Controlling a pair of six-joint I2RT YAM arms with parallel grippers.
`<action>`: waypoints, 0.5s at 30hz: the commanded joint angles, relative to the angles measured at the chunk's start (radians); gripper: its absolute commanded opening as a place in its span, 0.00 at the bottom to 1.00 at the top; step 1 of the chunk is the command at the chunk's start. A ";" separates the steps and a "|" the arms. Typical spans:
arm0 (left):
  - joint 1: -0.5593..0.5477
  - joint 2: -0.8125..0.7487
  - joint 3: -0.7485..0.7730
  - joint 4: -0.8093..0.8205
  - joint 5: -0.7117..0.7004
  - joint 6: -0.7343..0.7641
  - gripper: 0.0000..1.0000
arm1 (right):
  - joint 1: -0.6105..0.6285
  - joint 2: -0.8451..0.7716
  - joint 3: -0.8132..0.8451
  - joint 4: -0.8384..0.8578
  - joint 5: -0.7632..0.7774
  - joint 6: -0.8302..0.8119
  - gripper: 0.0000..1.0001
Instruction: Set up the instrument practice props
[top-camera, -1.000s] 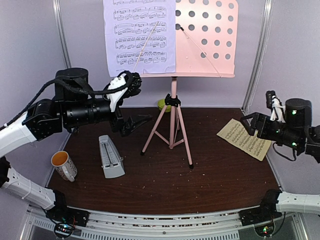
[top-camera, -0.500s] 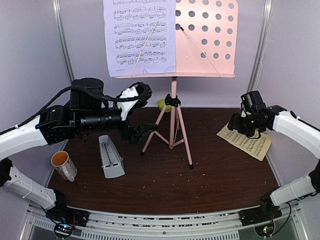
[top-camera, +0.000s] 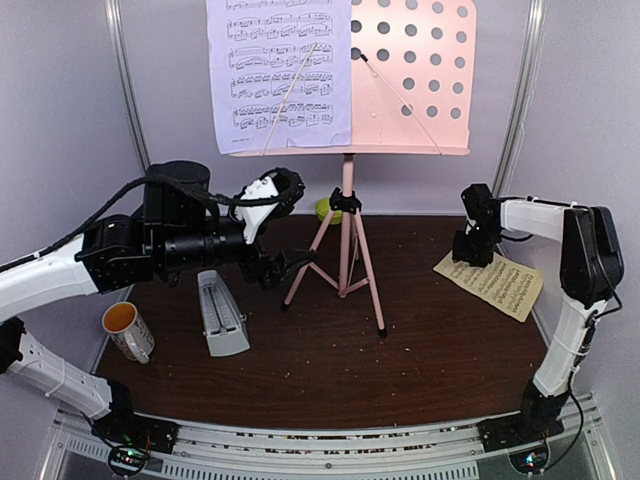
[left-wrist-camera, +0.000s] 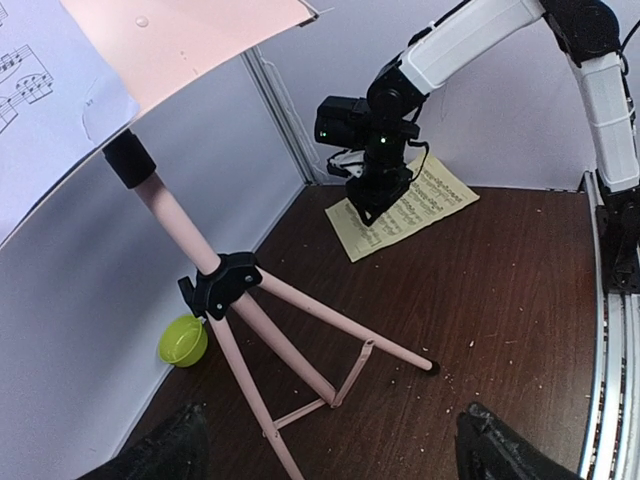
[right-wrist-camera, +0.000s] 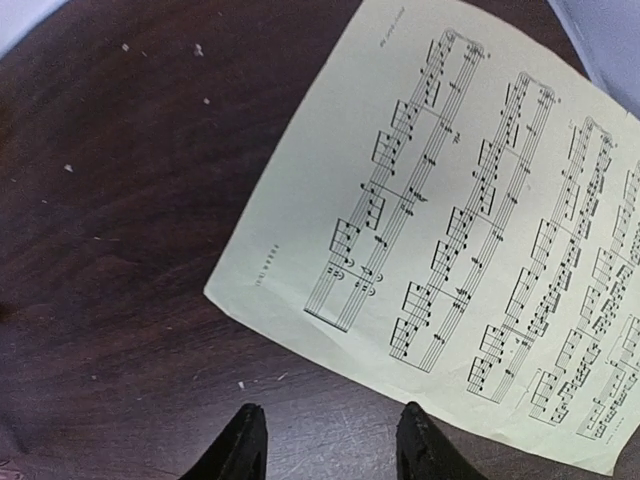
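The pink music stand (top-camera: 346, 230) stands at the back centre, and a lavender page (top-camera: 280, 75) rests on the left half of its perforated desk (top-camera: 412, 80). A pale-yellow page (top-camera: 495, 280) lies flat at the right of the table. The grey metronome (top-camera: 221, 315) sits at the front left. My left gripper (top-camera: 285, 268) is open and empty, just left of the stand's legs (left-wrist-camera: 300, 340). My right gripper (top-camera: 470, 250) points down at the yellow page's (right-wrist-camera: 470, 230) near-left edge. It (right-wrist-camera: 327, 445) is open, with bare table between its fingertips (right-wrist-camera: 240, 440).
A white mug (top-camera: 128, 330) with an orange inside stands at the front left, near the metronome. A lime-green bowl (left-wrist-camera: 182, 340) sits behind the stand against the back wall. Metal posts (top-camera: 515, 110) flank the back corners.
My right arm has swung in from the right edge to the yellow page, and its jaws have narrowed. My left gripper has moved right, toward the stand's legs.
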 joint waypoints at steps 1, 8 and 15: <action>-0.005 -0.023 -0.015 0.044 -0.023 -0.004 0.87 | -0.019 0.067 0.044 -0.051 -0.014 -0.032 0.45; -0.003 -0.019 -0.011 0.034 -0.016 0.012 0.87 | -0.043 0.184 0.105 -0.092 -0.014 -0.044 0.40; -0.003 -0.019 -0.013 0.028 -0.015 0.026 0.87 | -0.046 0.254 0.202 -0.168 0.006 -0.075 0.38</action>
